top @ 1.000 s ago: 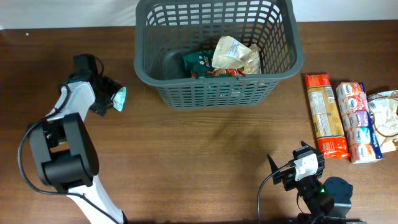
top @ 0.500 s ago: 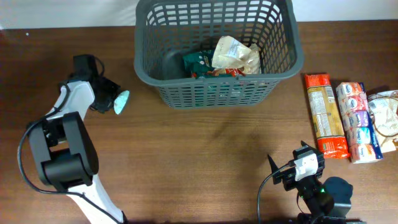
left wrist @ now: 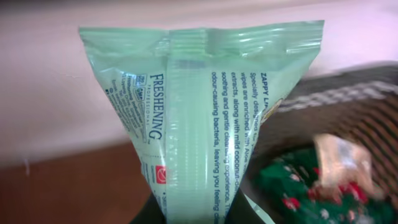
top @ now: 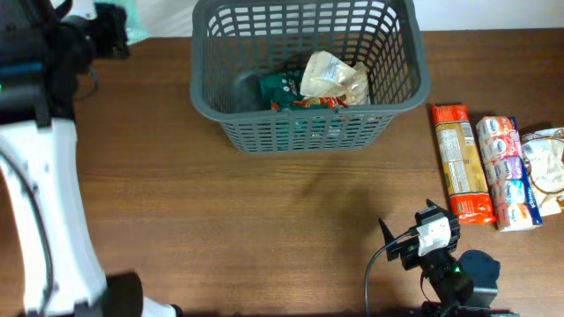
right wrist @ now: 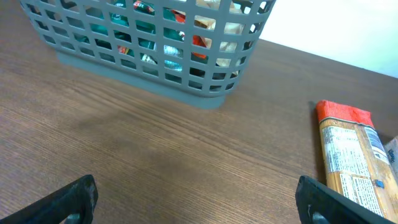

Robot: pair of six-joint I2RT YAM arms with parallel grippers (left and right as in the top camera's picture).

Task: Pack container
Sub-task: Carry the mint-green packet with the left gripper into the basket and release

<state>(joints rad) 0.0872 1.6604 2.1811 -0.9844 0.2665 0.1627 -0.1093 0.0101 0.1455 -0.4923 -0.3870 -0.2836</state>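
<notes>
The container point(top: 304, 123) is a dark grey slotted basket at the back centre of the table. It holds a green packet point(top: 280, 88) and a beige packet point(top: 333, 77). My left gripper point(top: 116, 37) is raised high at the back left, left of the basket, and is shut on a pale green wipes packet point(top: 134, 19). In the left wrist view that packet point(left wrist: 199, 118) fills the frame, pinched at its lower end by the gripper point(left wrist: 196, 214), with the container point(left wrist: 354, 93) blurred behind. My right gripper point(right wrist: 199, 205) stands open and holds nothing, low over the table near the front edge point(top: 414, 239).
On the right side of the table lie an orange packet point(top: 461, 163), a multi-coloured packet point(top: 507, 172) and a white packet point(top: 546, 167), side by side. The orange packet point(right wrist: 351, 155) also shows in the right wrist view. My raised left arm point(top: 44, 176) covers the left of the overhead view.
The left gripper closed on the pale green packet that lay left of the basket and lifted it high toward the back left. The right arm has not moved.
</notes>
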